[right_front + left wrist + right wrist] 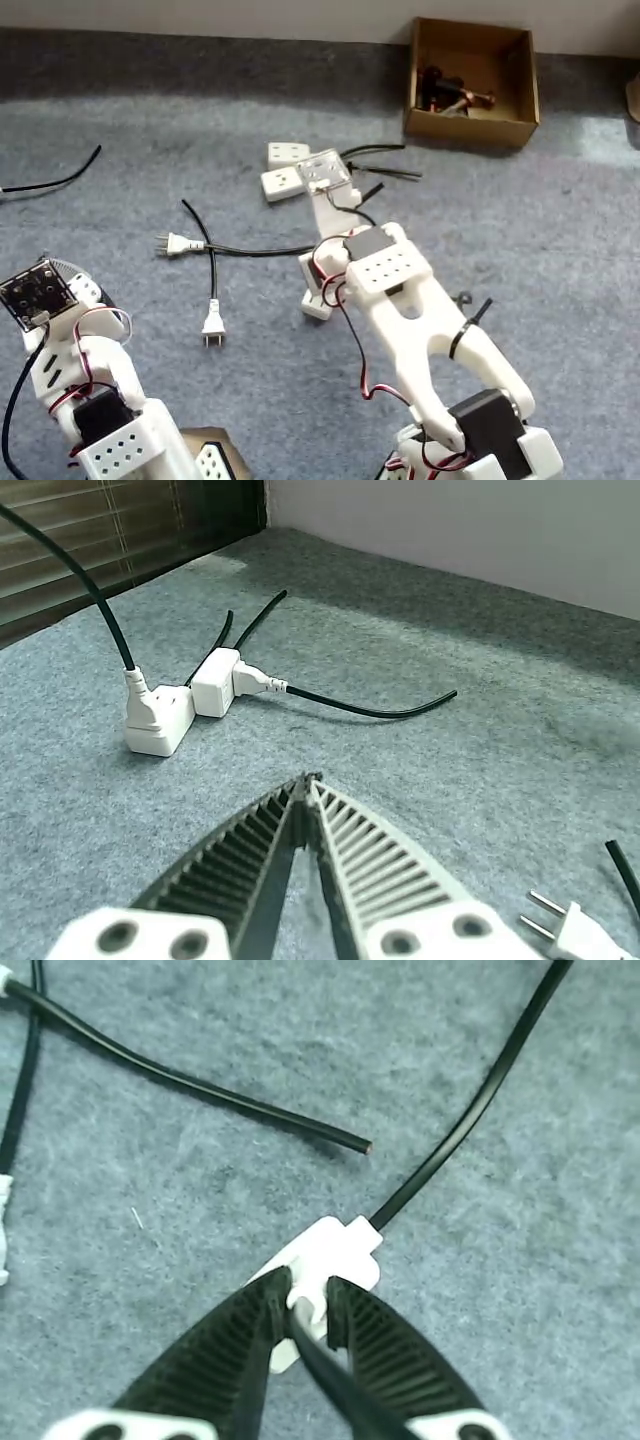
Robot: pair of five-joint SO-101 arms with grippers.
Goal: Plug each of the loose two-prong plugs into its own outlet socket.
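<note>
Grey carpet (560,260) covers the table. The right arm (395,270) comes in from 5 o'clock and ends near the middle. The left arm (85,360) sits at 8 o'clock. A cardboard box (470,128) stands at 1 o'clock.

Two bare sockets (283,182) lie side by side just toward 11 o'clock from the middle. Two filled sockets (160,725), each with a plug in it, lie close together ahead of the left arm.

One loose plug (172,243) lies at 9 o'clock from the middle, prongs pointing to 9. A second loose plug (212,325) lies at 8 o'clock, prongs pointing to 6. Their cords (260,250) cross.

The right gripper (305,1295) is clamped on a third plug (335,1250) down at the carpet, near a cord's bare end (365,1146). The left gripper (305,780) has its fingers pressed together, holding nothing.
</note>
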